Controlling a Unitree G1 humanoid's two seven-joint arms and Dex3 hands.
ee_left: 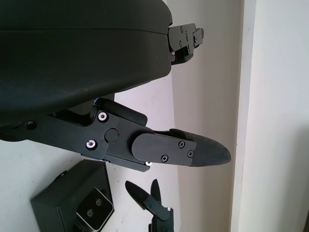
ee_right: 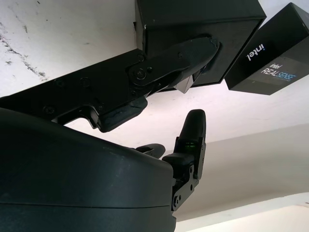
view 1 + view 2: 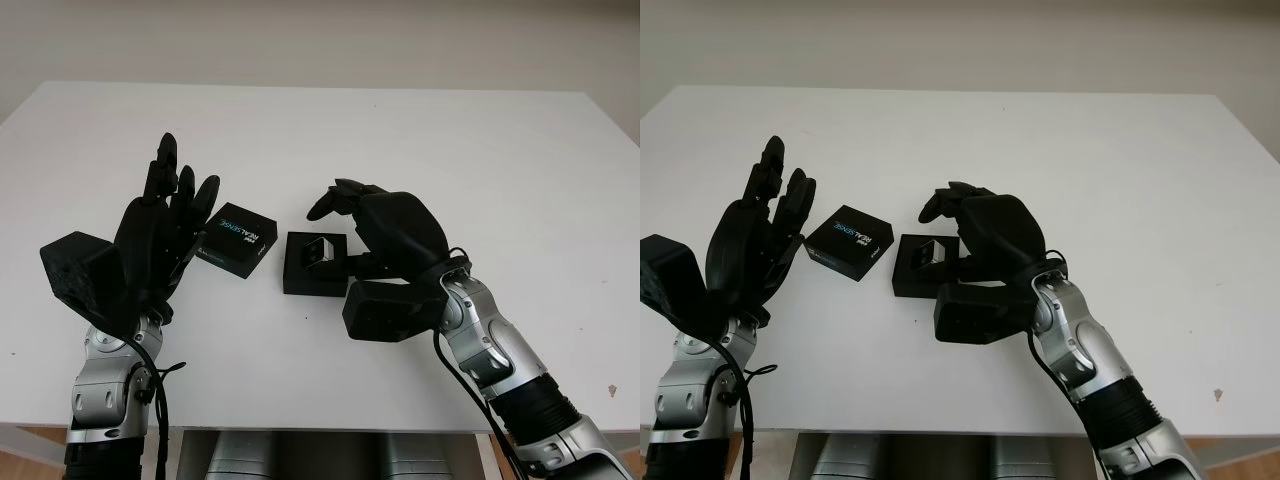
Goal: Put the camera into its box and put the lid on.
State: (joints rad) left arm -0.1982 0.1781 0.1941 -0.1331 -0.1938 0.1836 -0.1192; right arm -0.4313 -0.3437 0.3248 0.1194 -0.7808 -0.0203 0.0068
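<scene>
Camera sits in its box; your empty right hand hovers alongside, open left hand raised near the unplaced lid.

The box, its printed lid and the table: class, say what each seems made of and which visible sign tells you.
Box: probably matte black cardboard, with sharp square edges and no shine.
Lid: likely the same card, matte black, with white and blue lettering printed on top.
Table: smooth white top, perhaps laminate or painted board; faint scuffs show, and the core cannot be judged.
</scene>
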